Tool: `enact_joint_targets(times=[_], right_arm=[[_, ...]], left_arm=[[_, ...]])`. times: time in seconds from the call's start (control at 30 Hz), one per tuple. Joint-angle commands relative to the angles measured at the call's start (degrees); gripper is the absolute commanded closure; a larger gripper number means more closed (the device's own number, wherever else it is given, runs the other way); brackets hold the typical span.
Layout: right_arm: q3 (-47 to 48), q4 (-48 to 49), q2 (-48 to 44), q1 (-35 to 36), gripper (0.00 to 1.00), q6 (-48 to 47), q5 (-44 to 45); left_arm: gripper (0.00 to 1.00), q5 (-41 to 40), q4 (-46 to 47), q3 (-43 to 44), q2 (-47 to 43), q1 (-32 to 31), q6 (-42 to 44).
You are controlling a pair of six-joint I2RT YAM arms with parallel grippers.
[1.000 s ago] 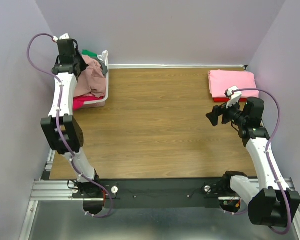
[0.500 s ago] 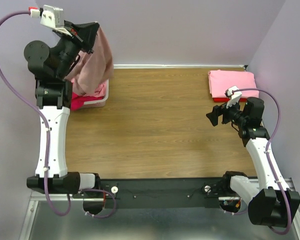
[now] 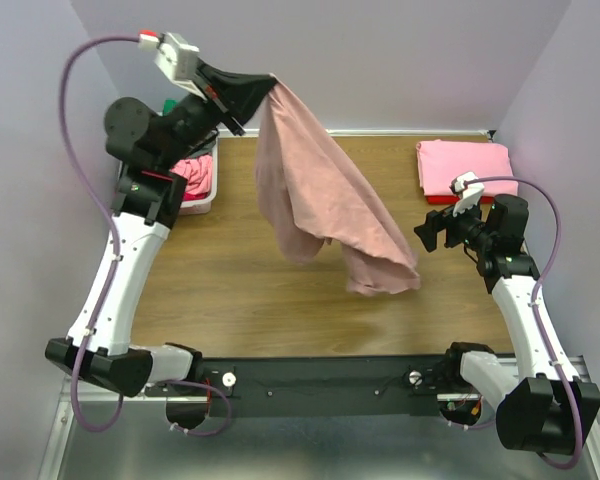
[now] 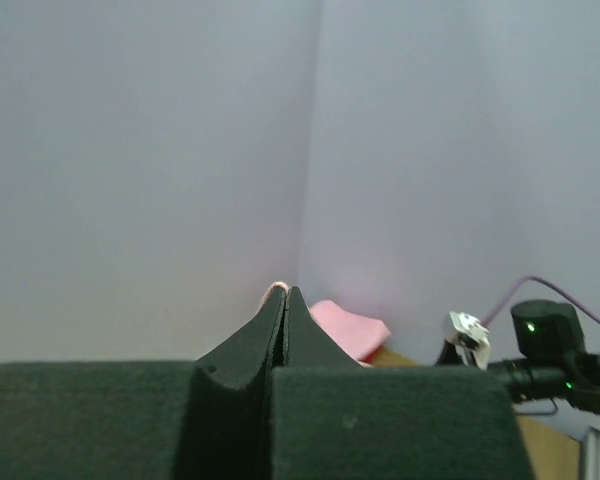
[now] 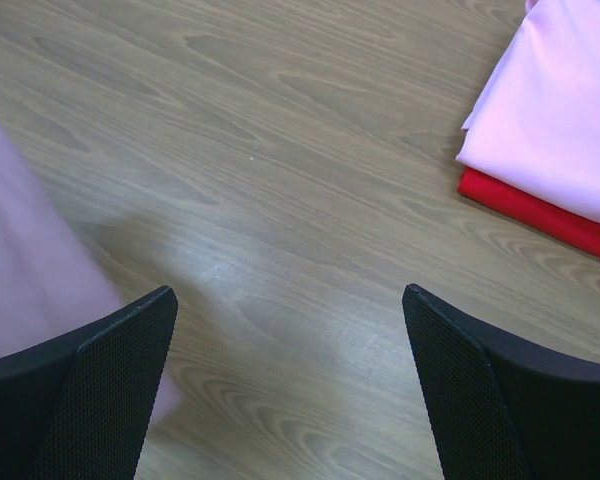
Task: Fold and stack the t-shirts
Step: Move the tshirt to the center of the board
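Wood surface (image 3: 280, 300) fills the top view, partly hidden in the middle by hanging cloth. Biggest item: dusty-pink t-shirt (image 3: 320, 200), unfolded, hanging in the air from 1 pinched point at the far left and draping down and right across the middle of the surface. Print not visible from here. Its lowest bunch ends near the right arm (image 3: 525, 300); can't tell if it touches the wood.

Left arm (image 3: 130, 250) is raised high over the far-left corner, wrist tipped toward centre. Right arm sits low on the right side, wrist aimed left at the hanging cloth, not touching it.

Folded stack at the far-right edge: light-pink t-shirt (image 3: 465, 165) on top of a red t-shirt (image 5: 540, 210), only the red one's edge showing beneath.

White bin (image 3: 202, 203) in the far-left corner, partly behind the left arm, holds bright-pink cloth (image 3: 192, 170) with a bit of green cloth (image 3: 170, 104) at the back.

Left fingers (image 4: 283, 300): pressed together, thin sliver of dusty-pink fabric poking out at the tips, so they pinch the tee's edge.

Right fingers (image 5: 287, 295): spread wide, nothing between them, only wood below. Blurred dusty-pink cloth shows at the left edge of that wrist view.
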Motion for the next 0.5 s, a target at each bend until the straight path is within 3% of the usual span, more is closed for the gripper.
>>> enact_joint_targets(times=[0.0, 0.2, 0.23, 0.27, 0.37, 0.4, 0.47], right_arm=[[-0.8, -1.2, -0.2, -0.2, 0.00, -1.1, 1.9], [-0.8, -1.2, -0.2, -0.2, 0.00, -1.3, 2.4], [-0.9, -1.2, -0.2, -0.2, 0.00, -1.3, 2.3], [-0.9, -1.2, -0.2, -0.2, 0.00, -1.4, 2.3], [-0.9, -1.2, 0.1, -0.2, 0.00, -1.6, 2.3], [-0.9, -1.2, 0.2, -0.2, 0.00, -1.5, 1.8], [-1.1, -1.3, 0.2, -0.2, 0.00, -2.1, -0.6]], left_arm=[[1.00, 4.3, 6.8, -6.7, 1.0, -5.0, 0.0], [1.00, 3.1, 6.2, -21.7, 4.3, -8.9, 4.4], [0.95, 2.3, 4.9, -23.0, 4.9, -9.0, 5.5], [0.75, 2.0, 3.4, -23.8, 5.4, -9.0, 6.9], [0.39, -3.4, -2.7, -25.9, 4.8, -9.1, 16.0], [0.29, -5.8, -3.2, -26.5, 3.8, -9.0, 17.3], [0.21, -14.2, -4.5, -27.9, -0.1, -9.1, 21.3]])
